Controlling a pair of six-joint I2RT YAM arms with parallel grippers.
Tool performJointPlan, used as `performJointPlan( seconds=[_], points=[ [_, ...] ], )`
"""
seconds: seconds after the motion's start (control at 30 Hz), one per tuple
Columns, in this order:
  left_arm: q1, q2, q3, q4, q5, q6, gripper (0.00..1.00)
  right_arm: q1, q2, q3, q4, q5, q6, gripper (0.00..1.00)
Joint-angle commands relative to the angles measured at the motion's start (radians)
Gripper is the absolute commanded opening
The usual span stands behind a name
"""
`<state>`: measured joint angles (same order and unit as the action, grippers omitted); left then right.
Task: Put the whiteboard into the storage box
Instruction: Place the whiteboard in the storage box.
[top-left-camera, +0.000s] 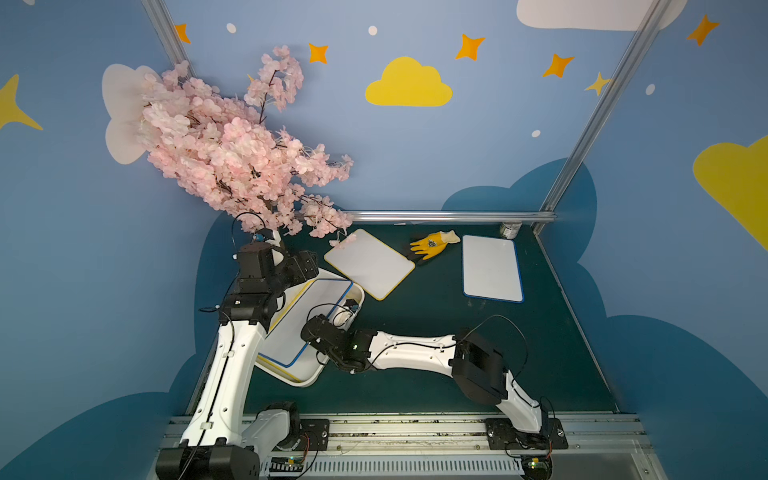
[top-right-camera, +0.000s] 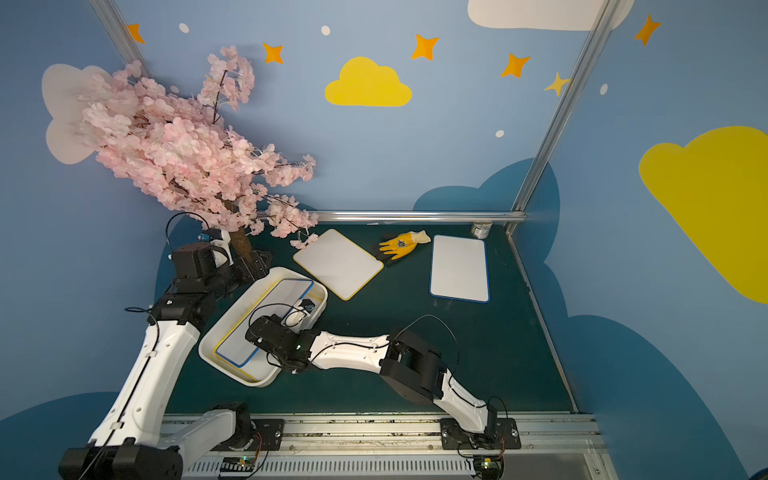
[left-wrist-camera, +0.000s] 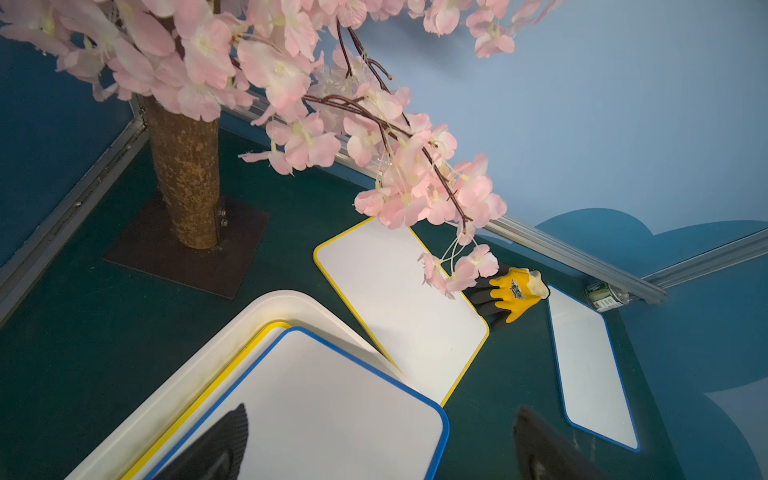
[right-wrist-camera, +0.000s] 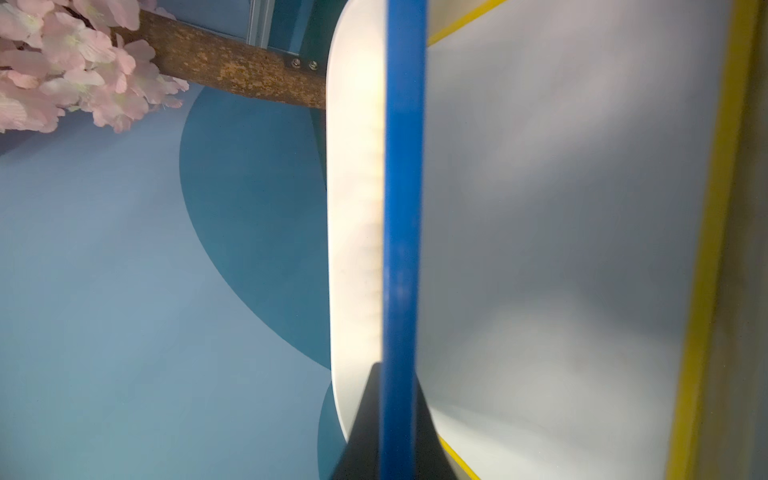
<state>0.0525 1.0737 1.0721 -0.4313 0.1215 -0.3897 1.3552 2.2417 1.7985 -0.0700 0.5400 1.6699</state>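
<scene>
Clamping blue-rimmed whiteboard (top-left-camera: 299, 332) by its 3 o'clock edge, right end effector (right-wrist-camera: 399, 374) is holding it lengthwise over storage box (top-left-camera: 309, 379), 7-to-1 o'clock; left end effector (left-wrist-camera: 380, 449) is hovering, jaws apart

Finishes, referenced to the storage box (top-right-camera: 270, 379)
Box: smooth, slightly glossy white plastic; blue-edged whiteboard (left-wrist-camera: 316, 399) in it: smooth matt face; table (top-right-camera: 415, 353) under it: matt dark green; tree trunk (left-wrist-camera: 187, 174) near it: rough bark.
</scene>
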Motion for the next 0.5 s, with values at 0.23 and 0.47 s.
performJointPlan(
  seconds=[0.23, 0.47],
  points=[
    [0.001, 0.046, 0.034, -0.053, 0.02, 0.035, 1.0, -0.011, 0.053, 0.116, -0.025, -0.009, 0.012, 0.11],
    [0.001, 0.138, 0.1, -0.16, 0.049, 0.059, 0.99, -0.025, 0.044, 0.114, -0.06, -0.064, 0.014, 0.39]
  ],
)
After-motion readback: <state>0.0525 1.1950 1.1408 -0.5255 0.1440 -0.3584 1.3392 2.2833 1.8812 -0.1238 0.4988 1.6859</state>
